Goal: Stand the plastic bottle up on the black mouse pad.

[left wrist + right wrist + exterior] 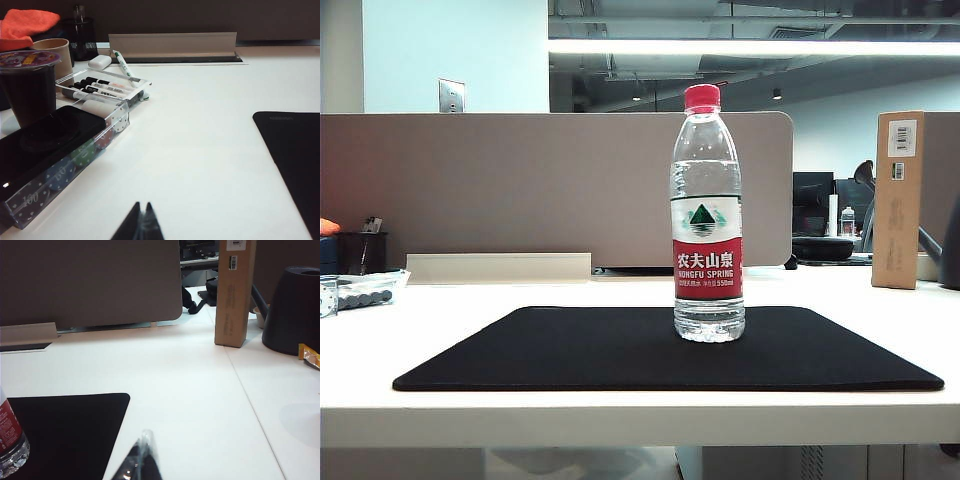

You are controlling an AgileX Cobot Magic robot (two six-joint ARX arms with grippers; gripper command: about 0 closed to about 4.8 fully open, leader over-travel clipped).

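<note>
- Bottle (708, 215) upright on black pad (570, 350), nearly full: heavy, slick, squashy; grab mid-label.
- Left gripper (141, 206) pressed together, empty, off pad.
- Right gripper (144, 440) likewise, beside pad.

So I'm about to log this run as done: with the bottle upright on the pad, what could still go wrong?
The plastic bottle stands tall and narrow on the black mouse pad, so a bump could topple it. Both tools are shut and low over the table, the left tool off the pad's left edge, the right tool beside its right corner; a careless sweep could catch pad or bottle.
</note>
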